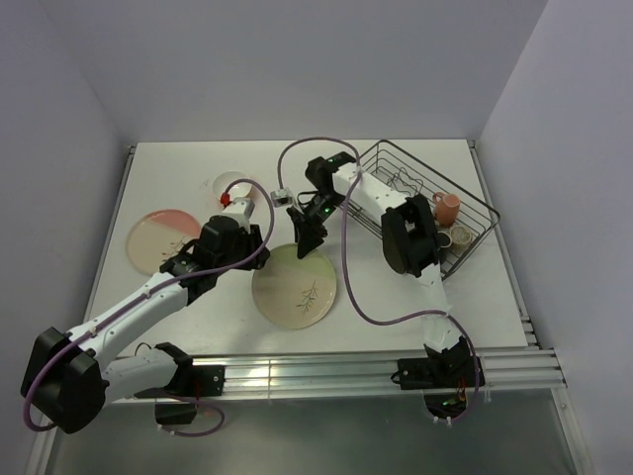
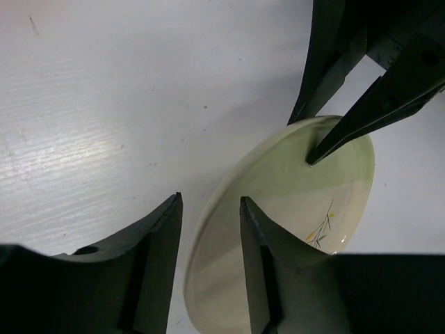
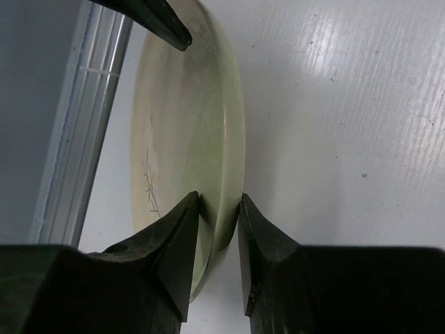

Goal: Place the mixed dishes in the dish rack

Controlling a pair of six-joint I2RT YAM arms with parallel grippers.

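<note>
Right gripper (image 3: 219, 203) jaws pinch the far rim of the cream-green plate (image 3: 181, 104) at mid tabletop (image 1: 178, 183), near-left of the dish rack (image 1: 420, 173); left gripper (image 2: 210, 202) jaws stand open astride its left rim and should back clear before any lift.

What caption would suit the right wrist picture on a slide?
Right gripper pinching the rim of the round cream-green sprig-painted plate over a white table.
</note>
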